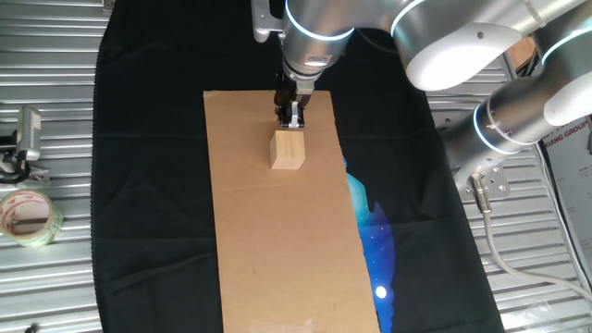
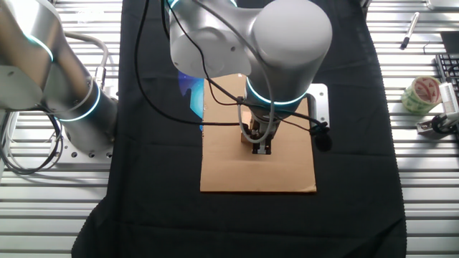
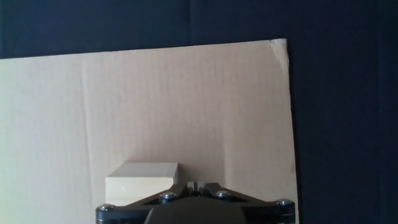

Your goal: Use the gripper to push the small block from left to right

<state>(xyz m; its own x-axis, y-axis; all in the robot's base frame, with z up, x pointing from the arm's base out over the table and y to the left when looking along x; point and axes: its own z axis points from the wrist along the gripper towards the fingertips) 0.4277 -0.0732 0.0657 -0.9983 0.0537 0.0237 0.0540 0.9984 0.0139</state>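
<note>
Brown cardboard sheet [image 1: 277, 213] lies on black cloth [image 1: 148, 185] over the ribbed metal worktop [image 1: 46, 83], and the small block [image 1: 288, 150] stands on its upper half in one fixed view. The gripper [image 1: 293, 118] hangs just beside the block at its 12 o'clock, fingers drawn together and holding nothing; contact cannot be told. Any push, I judge, turns on that pairing: gripper behind, block ahead toward 6 o'clock. The block is a near cube with no long axis.

The hand view puts the small block [image 3: 142, 178] at about 10 o'clock from the closed fingertips [image 3: 194, 185], off to their side. The other fixed view hides most of the block behind the gripper [image 2: 265, 148] and arm, though it shows a tape roll [image 2: 419, 94] at 3 o'clock.
</note>
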